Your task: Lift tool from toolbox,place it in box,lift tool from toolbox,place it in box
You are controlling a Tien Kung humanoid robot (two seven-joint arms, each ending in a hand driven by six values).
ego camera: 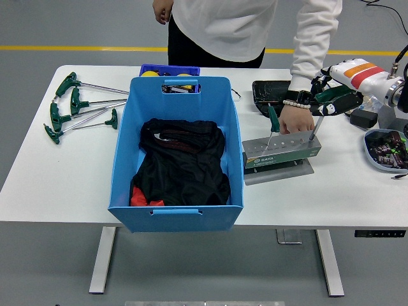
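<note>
Two green-handled T-shaped steel wrenches stand upright in the grey metal tool rack on the white desk. We see our right hand with its fingers clamped on the right wrench; a person's hand steadies the rack. The blue plastic box, left, holds dark crumpled cloth.

My right hand closes on the green handle of a tool standing in the grey toolbox, just below my fingers. A second green-handled tool stands left of my hand. The blue box lies well left, holding dark cloth.
</note>
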